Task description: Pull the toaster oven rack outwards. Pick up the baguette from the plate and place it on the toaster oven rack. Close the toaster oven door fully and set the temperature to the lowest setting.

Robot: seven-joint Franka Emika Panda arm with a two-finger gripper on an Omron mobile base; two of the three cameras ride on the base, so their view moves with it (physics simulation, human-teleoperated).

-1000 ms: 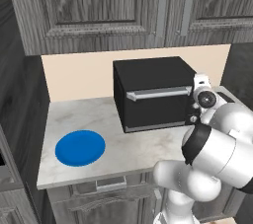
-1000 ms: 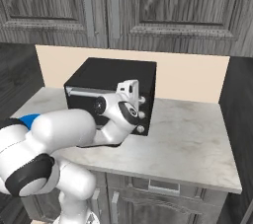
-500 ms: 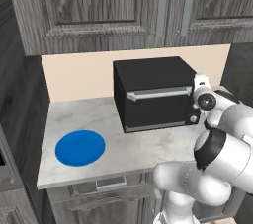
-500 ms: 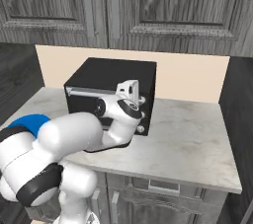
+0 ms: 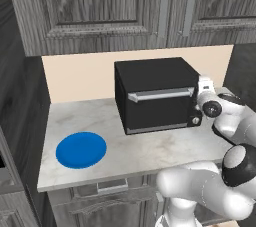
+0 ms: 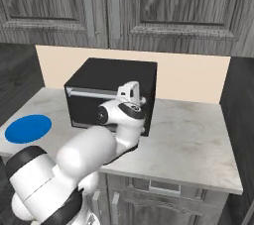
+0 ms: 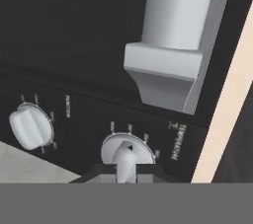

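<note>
The temperature knob (image 7: pixel 126 156) sits dead ahead of my gripper (image 7: pixel 125 174), its silver grip between my fingertips. Whether they clamp it, I cannot tell. A second knob (image 7: pixel 29 126) lies beside it. The oven (image 5: pixel 157 93) stands at the counter's back with its door (image 5: pixel 157 110) shut. The plate (image 5: pixel 81 149), well apart, lies bare.

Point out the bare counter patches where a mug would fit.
Bare marble lies between the plate and the toaster oven, and to the oven's right up to the counter's end. The strip before the oven's knobs is crowded by the arm.
</note>
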